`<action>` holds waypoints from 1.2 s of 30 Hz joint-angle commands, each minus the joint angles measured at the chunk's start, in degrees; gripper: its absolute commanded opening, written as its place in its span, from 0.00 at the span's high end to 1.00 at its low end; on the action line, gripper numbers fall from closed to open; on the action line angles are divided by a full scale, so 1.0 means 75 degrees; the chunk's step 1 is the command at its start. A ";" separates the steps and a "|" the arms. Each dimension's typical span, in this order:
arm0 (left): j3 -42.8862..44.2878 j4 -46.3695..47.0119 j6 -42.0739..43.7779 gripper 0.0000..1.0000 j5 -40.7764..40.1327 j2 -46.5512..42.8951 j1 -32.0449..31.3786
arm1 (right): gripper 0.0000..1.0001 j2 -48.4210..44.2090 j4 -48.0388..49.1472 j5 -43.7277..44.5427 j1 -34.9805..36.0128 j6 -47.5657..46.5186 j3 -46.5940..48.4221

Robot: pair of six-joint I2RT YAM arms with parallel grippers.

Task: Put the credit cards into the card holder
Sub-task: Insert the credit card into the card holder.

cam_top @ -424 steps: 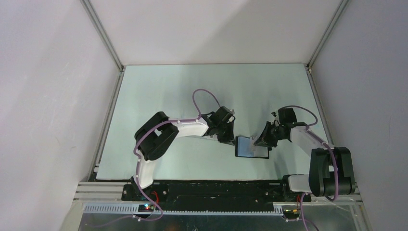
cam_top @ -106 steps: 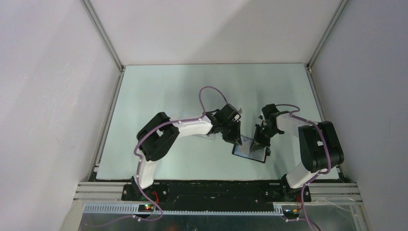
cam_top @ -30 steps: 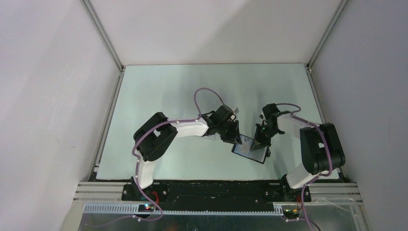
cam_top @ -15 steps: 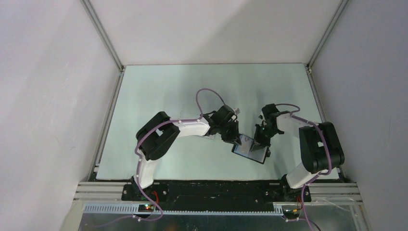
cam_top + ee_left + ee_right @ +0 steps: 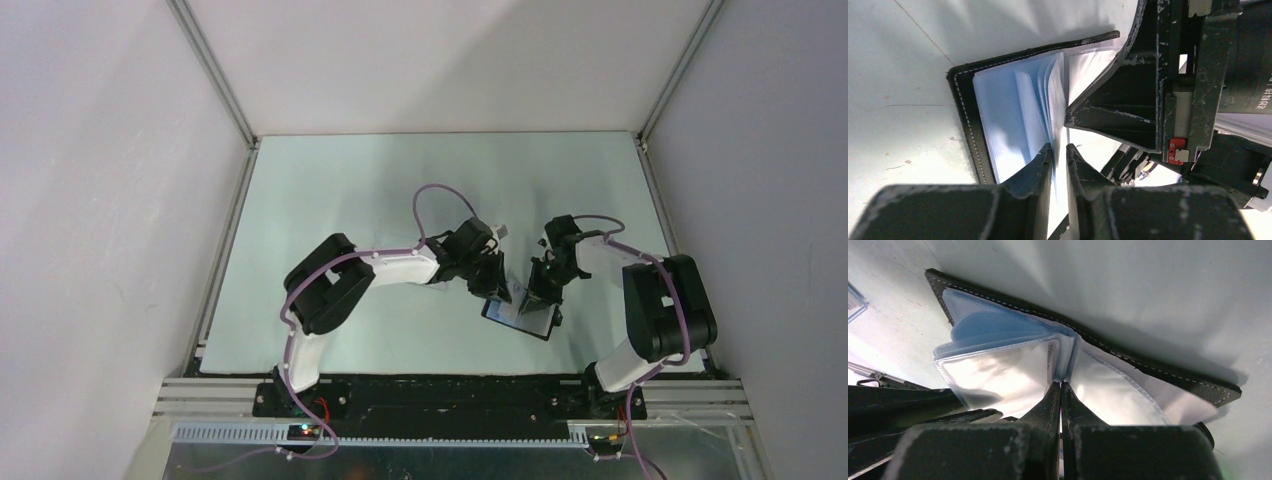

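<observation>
Seen from above, the card holder (image 5: 520, 318) lies mostly covered

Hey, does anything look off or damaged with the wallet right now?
Nothing looks damaged or spilled. The card holder lies open on the table, its clear sleeves fanned upward, and the left gripper is opening around the sleeves while the right gripper pinches a sleeve.

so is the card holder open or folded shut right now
Open: the card holder lies spread, black cover down, its clear and pale blue pockets fanned out either side of the spine.
</observation>
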 commanded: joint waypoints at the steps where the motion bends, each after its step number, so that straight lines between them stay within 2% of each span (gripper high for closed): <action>1: 0.0281 0.0355 -0.0132 0.80 0.0356 -0.0200 -0.0121 | 1.00 -0.0533 -0.0104 -0.0117 -0.0086 -0.0031 0.0179; 7: 0.0360 0.0356 -0.0171 0.78 0.0353 -0.0119 -0.0197 | 1.00 -0.1183 -0.0620 0.0093 -0.0254 -0.0040 0.0522; 14: 0.0490 0.0324 -0.0181 0.70 0.0295 -0.0167 -0.0264 | 1.00 -0.1904 -0.1009 0.0310 -0.0706 -0.0119 0.0821; 22: 0.1102 0.0332 -0.0335 0.61 0.0772 0.0322 -0.0538 | 1.00 -0.2470 -0.1135 0.0219 -0.1238 -0.0211 0.0896; 29: 0.1469 0.0332 -0.0480 0.58 0.1070 0.0946 -0.0763 | 1.00 -0.2720 -0.1246 0.0110 -0.1645 -0.0327 0.0904; 36: 0.1529 0.0332 -0.0510 0.55 0.1123 0.1117 -0.0800 | 1.00 -0.2719 -0.1305 0.0074 -0.1651 -0.0412 0.0913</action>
